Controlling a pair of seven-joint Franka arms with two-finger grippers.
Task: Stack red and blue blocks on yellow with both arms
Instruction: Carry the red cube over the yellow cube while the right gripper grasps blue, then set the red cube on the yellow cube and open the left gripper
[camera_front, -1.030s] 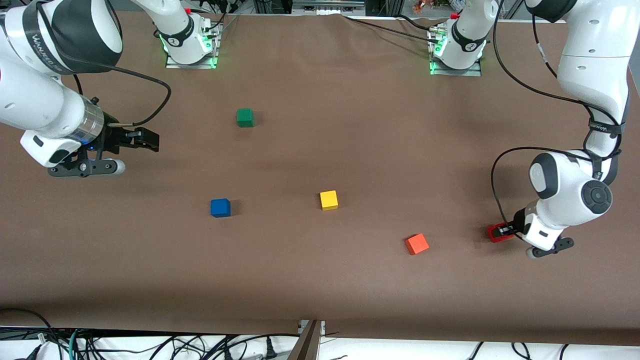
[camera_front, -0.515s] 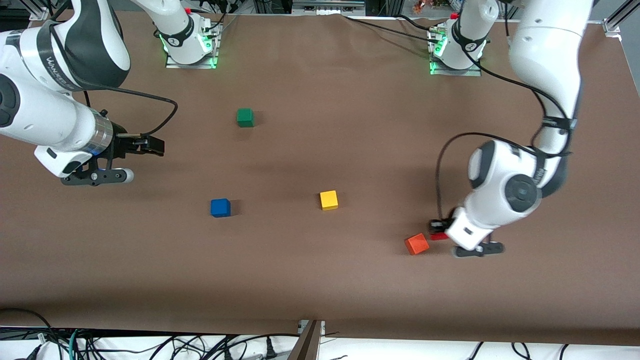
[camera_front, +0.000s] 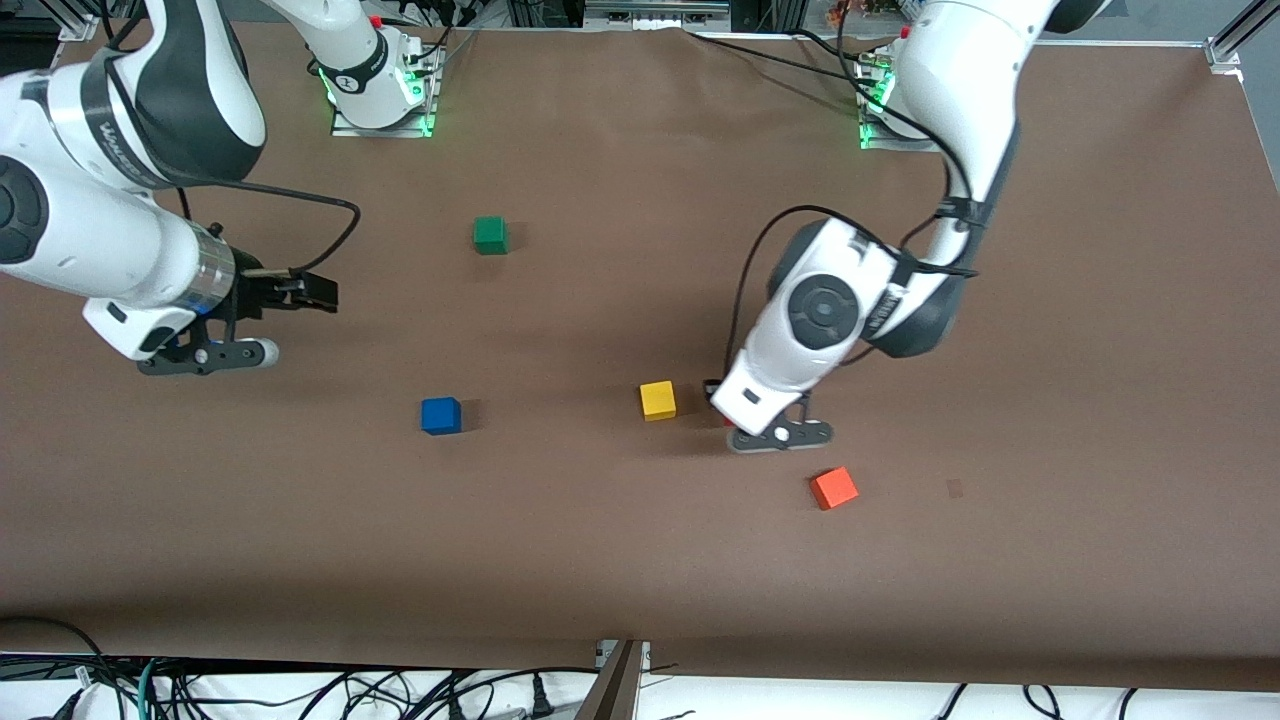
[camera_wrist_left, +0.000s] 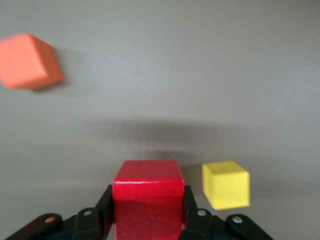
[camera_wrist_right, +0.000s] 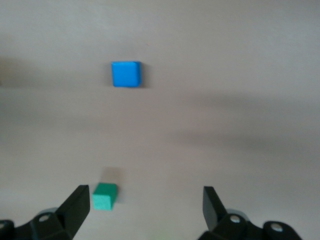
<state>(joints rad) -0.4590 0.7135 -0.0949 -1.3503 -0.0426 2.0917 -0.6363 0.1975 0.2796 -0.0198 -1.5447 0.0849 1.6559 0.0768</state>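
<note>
The left gripper, clamping the red block, has swung in beside the yellow cube. Its wrist view shows that grip best. The right gripper hangs wide open.

The table is covered in plain matte brown. On it sit a bright yellow cube, a bright blue cube, a green cube and an orange cube. The black left gripper clamps a deep red cube. Both arms are glossy white with black joints; the right gripper is black too.
</note>
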